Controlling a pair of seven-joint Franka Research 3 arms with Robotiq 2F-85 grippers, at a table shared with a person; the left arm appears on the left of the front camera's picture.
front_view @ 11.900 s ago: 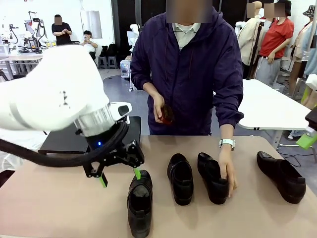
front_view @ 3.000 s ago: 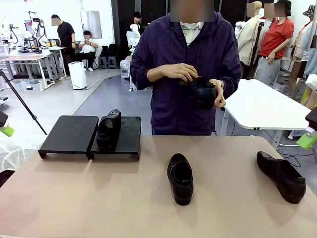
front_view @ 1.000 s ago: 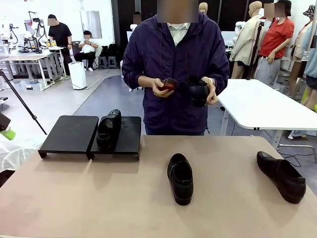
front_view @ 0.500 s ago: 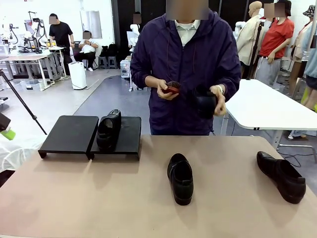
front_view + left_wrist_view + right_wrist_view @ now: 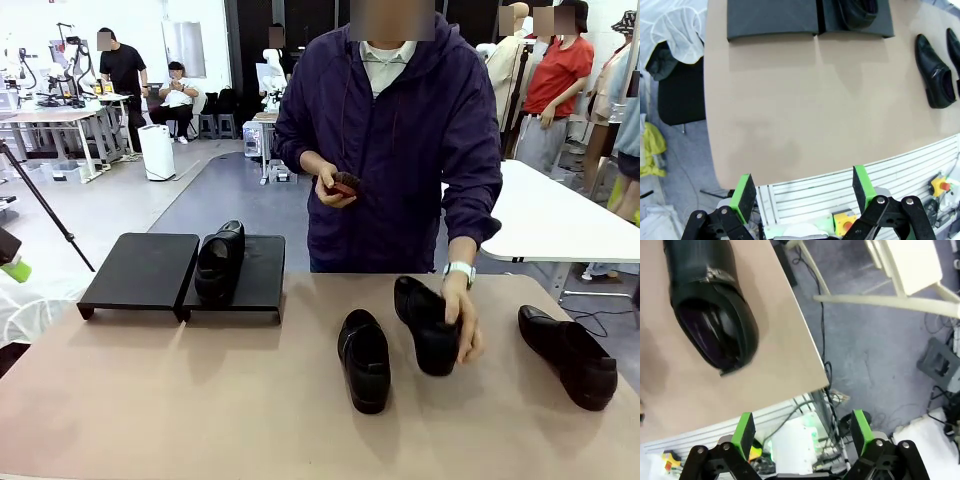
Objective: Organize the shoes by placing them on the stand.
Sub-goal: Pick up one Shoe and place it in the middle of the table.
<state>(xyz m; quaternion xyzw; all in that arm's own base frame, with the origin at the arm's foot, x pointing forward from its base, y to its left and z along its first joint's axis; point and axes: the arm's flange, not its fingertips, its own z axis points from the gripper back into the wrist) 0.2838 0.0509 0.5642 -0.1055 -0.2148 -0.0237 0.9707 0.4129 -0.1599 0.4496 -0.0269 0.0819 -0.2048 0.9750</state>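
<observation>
While one glossy black leather slip-on shoe [image 5: 220, 262] sits on the right-hand platform of the low matte black two-platform stand [image 5: 140, 272] at the far left, three matching ones are on the tan tabletop [image 5: 150, 400]: a second shoe [image 5: 365, 360] in the middle, a third shoe [image 5: 420, 315] just right of it, tilted under the person's hand [image 5: 465, 325], and a fourth shoe [image 5: 568, 355] near the right edge. The person's other hand [image 5: 325, 180] holds a small reddish-brown object [image 5: 345, 186]. The left gripper [image 5: 804, 192] and right gripper [image 5: 804, 431] hang with fingers spread wide, holding nothing.
</observation>
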